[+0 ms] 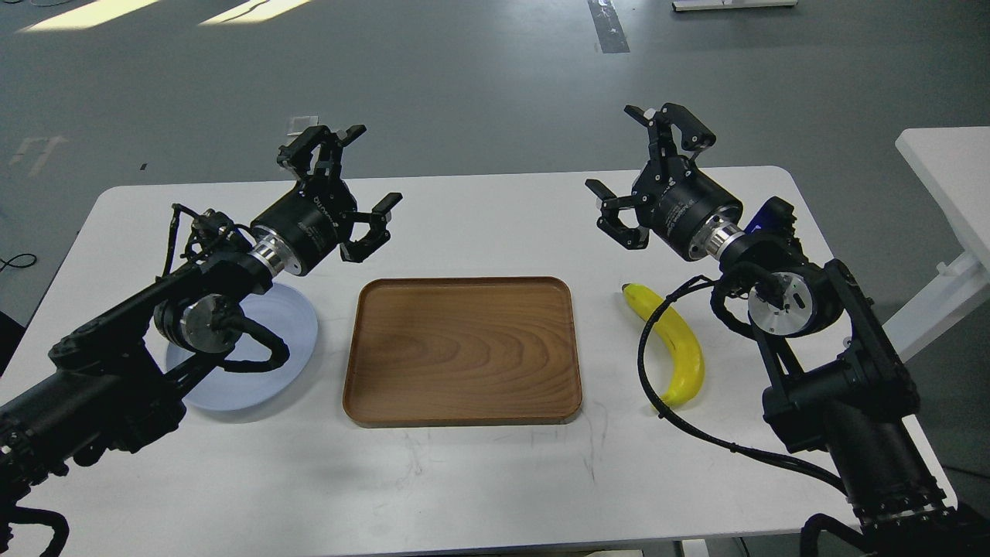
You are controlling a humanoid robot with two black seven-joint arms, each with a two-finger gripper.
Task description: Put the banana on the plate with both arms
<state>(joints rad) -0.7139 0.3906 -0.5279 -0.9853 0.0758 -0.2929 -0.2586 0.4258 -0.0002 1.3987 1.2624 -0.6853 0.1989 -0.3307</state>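
A white table with rounded corners fills the foreground, faint scuffs on its top. Behind it stretches a grey floor, sunlight patches at top left. A second white table edges in at right.

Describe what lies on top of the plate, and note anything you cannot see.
Nothing rests on the visible part of the plate; its pale surface there is bare. The left arm hangs across its near-left portion, hiding that part. The banana lies on the table, right of the wooden tray.
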